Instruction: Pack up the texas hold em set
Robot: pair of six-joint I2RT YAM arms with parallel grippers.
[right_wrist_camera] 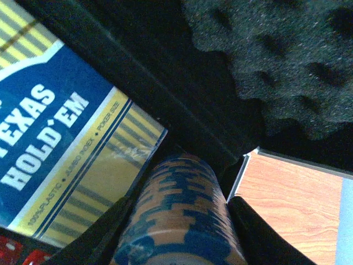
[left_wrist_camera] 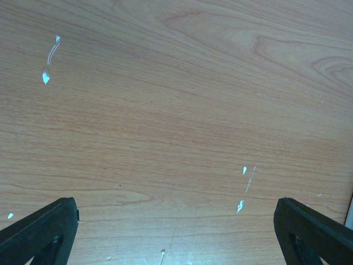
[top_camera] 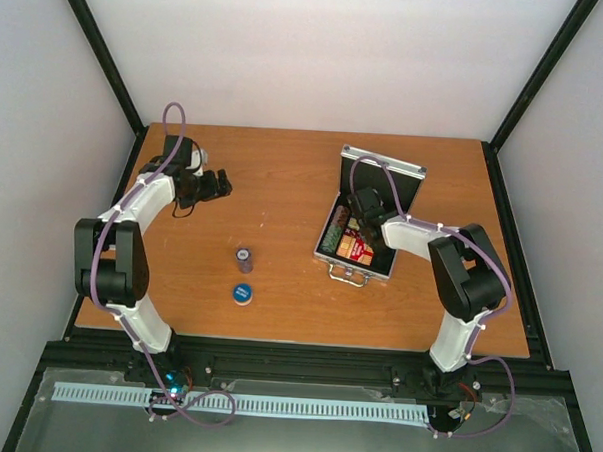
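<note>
Wood-grain table [top_camera: 284,175] fills the space between white walls. The open silver case [top_camera: 403,182] sits on its right half. The right gripper [right_wrist_camera: 182,243] is down inside it, opening around a blue-and-orange chip stack [right_wrist_camera: 176,199] just beside the Texas Hold'em card box [right_wrist_camera: 71,143], with the foam lining [right_wrist_camera: 287,66] above. The left gripper [left_wrist_camera: 176,232] hangs over bare wood at far left, fingers spread wide and holding nothing. Near the table's middle, well apart from the case, stand a loose chip stack [top_camera: 243,257] and a blue disc [top_camera: 242,294].

The risk, as I judge it, is that the chips are no longer firmly pinched from the sides. If they catch the card box edge or a divider, or are released too high, the stack could fan apart and scatter across the compartments.
</note>
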